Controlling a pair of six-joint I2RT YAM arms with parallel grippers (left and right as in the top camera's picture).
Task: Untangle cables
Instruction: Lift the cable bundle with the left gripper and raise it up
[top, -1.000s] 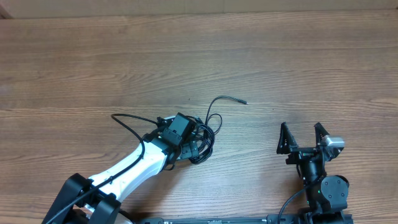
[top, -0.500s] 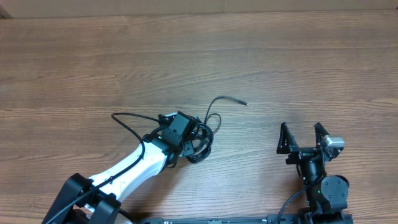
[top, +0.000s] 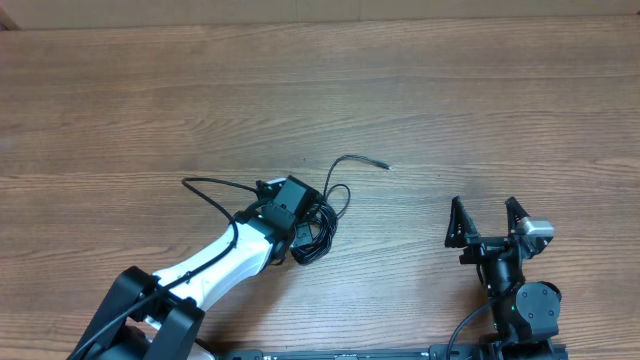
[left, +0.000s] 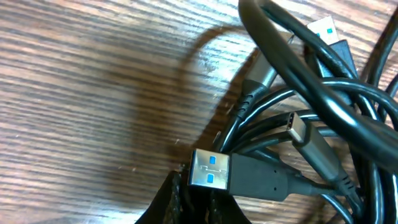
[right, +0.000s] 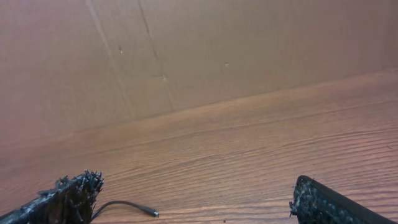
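Cables (top: 322, 238) in knot on table (top: 450, 90)

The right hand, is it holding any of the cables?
No, the right hand is open and empty, and the cables lie in a heap well away from it.
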